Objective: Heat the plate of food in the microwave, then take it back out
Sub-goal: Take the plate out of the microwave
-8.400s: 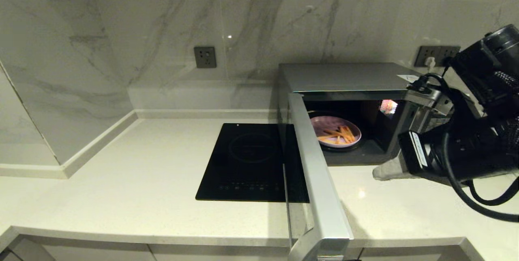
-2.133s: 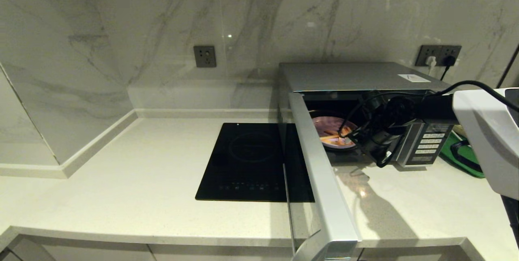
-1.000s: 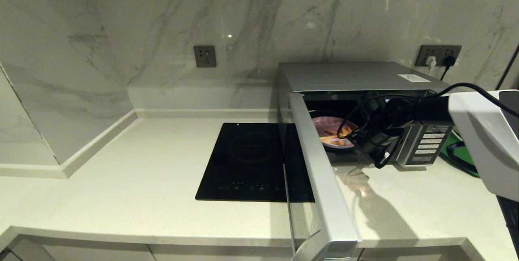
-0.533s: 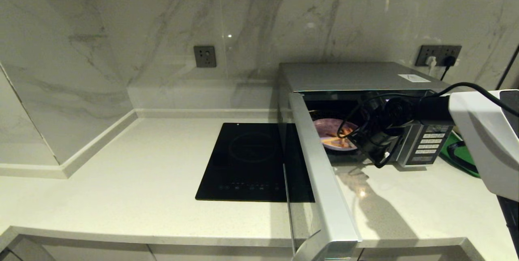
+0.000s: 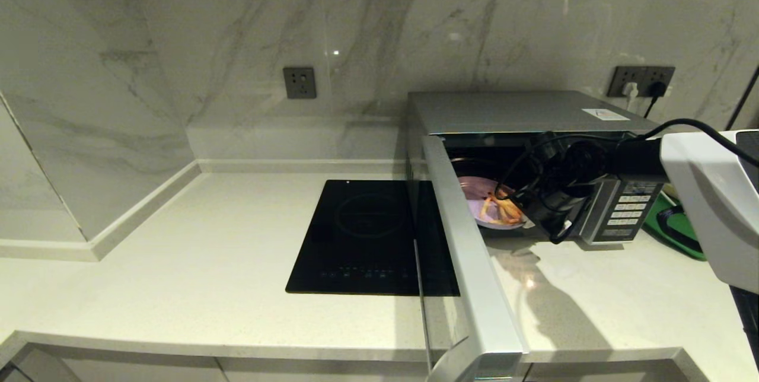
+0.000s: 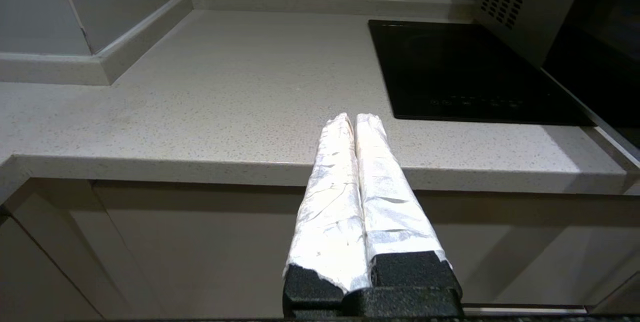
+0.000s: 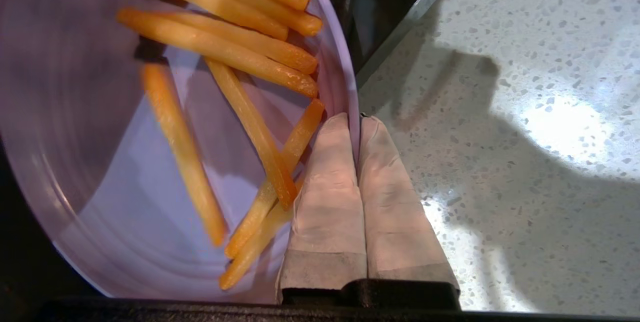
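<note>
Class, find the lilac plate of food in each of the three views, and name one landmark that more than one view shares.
Head view: the plate of food sits at the open microwave's mouth, right of centre.
Left wrist view: not in it.
Right wrist view: it fills the left half, its rim pinched by the right gripper.
Shared landmark: the speckled countertop.

A pale speckled counter (image 5: 178, 263) runs along a marble-patterned wall (image 5: 237, 26) veined in grey, with a raised ledge at the back and a stepped return on the left. A flat black induction cooktop (image 5: 367, 236) sits flush in the counter, a faint ring on its glass and a row of small touch marks along its near edge. A dark grey socket (image 5: 299, 83) is on the wall above it. Farther right, a double socket (image 5: 643, 80) holds a white plug and a black one. A green tray (image 5: 676, 225) lies at the right edge.
</note>
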Controlling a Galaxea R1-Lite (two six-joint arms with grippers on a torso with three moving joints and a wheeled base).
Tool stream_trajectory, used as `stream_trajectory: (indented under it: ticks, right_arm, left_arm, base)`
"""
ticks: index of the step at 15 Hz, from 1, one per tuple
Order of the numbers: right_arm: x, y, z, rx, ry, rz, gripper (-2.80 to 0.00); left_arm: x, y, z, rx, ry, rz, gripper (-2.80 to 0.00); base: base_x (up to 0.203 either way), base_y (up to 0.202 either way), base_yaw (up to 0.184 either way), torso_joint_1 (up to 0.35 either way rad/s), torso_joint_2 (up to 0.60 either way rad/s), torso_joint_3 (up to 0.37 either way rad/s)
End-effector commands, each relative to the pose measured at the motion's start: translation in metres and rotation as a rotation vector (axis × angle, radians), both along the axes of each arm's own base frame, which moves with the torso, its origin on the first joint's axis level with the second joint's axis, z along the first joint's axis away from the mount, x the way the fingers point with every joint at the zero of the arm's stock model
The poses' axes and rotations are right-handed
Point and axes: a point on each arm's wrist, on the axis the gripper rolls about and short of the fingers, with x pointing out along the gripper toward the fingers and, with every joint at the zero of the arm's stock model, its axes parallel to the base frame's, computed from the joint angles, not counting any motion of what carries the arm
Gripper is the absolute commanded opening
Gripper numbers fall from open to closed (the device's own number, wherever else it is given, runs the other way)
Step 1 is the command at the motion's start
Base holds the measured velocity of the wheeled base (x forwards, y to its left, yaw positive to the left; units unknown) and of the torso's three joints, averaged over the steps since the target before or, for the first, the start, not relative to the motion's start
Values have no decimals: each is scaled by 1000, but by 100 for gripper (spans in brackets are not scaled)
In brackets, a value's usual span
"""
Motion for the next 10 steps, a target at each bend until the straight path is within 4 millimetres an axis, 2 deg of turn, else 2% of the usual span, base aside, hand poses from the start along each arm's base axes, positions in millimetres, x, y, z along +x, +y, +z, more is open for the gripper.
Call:
stream_trajectory:
  ticks: [1,5,10]
  right_arm:
    - [0,0,1,4,-2,-7,-280]
    - [1,-1,3,7,-11,-9,-280]
    - [-1,-8,18,14,-50,-24,-280]
  left_arm:
    - [0,0,0,-1,0,2,-280]
    - [0,0,0,-1,0,1,-280]
    - [0,0,0,-1,-1,1,-280]
  base:
    - [0,0,0,0,0,0]
    - [0,0,0,0,0,0]
    - [0,0,0,0,0,0]
